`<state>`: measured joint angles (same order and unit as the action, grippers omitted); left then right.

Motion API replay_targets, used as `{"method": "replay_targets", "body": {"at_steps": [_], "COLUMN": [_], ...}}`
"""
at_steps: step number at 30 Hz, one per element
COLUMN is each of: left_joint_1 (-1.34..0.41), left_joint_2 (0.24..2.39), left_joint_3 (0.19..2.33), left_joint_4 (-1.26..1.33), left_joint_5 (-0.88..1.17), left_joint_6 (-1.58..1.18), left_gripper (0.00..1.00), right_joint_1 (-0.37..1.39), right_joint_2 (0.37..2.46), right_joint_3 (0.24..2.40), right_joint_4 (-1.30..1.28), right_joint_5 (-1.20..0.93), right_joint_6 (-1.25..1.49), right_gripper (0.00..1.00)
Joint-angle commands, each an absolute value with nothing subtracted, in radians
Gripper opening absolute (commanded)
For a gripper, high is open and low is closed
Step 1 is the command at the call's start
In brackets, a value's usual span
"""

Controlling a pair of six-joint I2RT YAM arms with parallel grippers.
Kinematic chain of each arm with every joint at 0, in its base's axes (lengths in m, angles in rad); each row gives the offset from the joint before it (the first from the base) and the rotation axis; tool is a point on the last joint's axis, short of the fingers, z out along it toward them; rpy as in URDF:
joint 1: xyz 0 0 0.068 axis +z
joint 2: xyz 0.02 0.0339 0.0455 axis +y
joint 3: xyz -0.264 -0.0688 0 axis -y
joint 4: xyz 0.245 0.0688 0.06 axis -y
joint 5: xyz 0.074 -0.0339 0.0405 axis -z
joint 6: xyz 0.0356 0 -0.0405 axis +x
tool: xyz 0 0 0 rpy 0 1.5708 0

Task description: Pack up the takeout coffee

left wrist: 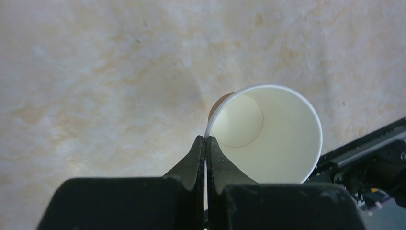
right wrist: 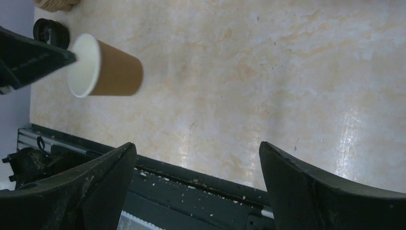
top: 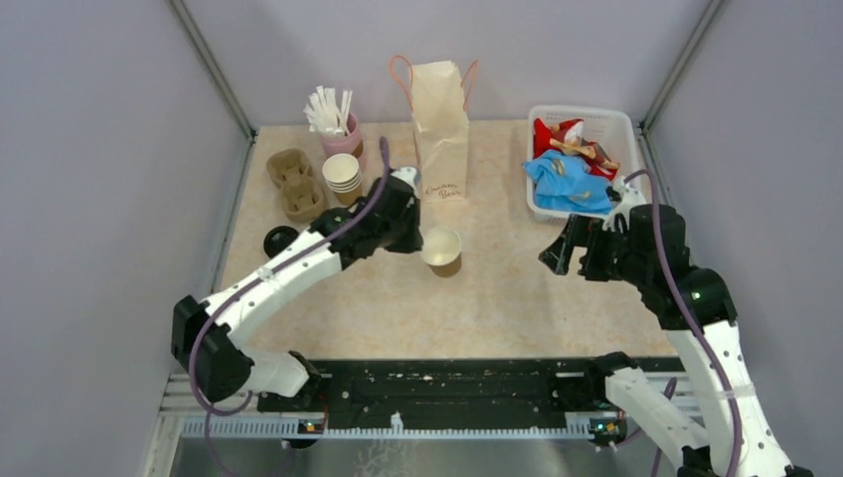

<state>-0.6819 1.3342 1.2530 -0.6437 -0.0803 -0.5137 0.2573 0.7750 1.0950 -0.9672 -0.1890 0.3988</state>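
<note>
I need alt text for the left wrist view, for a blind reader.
The left gripper pinches the rim of an empty, lidless paper cup, white inside and brown outside. Beneath lies a beige marbled table, with a black rail at lower right.

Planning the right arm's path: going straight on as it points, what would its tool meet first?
Probably the table; the open right tool aims at it, with the cup off to one side.

Cut off at the upper left of the right wrist view: cardboard carrier (right wrist: 53, 4). Partly hidden behind the left end effector (right wrist: 72, 56): black lid (right wrist: 48, 28). Too small to read: lettering (top: 442, 191) on paper bag (top: 439, 114).
</note>
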Motion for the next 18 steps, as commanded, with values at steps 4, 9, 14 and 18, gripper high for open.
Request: {"method": "replay_targets", "body": {"at_steps": [4,9,14,18], "left_joint_1": [-0.97,-1.07,-1.088,-1.092], "left_joint_2": [1.529,1.691,1.778,1.804], "left_joint_3": [1.3,1.355,1.384,1.403], "left_joint_4": [-0.547,-0.52,-0.502,-0.512], "left_joint_5": [-0.184,-0.232,-0.228,-0.239], "left_joint_6": [-0.656,-0.668,-0.667,-0.667], "left_gripper": [0.0,0.0,0.0,0.0], "right_joint_1": [0.252,0.252,0.252,0.252], "right_joint_2": [0.613,0.563,0.551,0.55], "right_joint_3": [1.098,1.122,1.14,1.136], "right_joint_4": [-1.131,-1.207,-1.241,-1.246], "right_joint_5": [-0.182,-0.163,-0.16,-0.163], "right_joint_6": [0.437,0.431,0.413,0.397], "right_gripper": [0.98,0.99,0.99,0.99]}}
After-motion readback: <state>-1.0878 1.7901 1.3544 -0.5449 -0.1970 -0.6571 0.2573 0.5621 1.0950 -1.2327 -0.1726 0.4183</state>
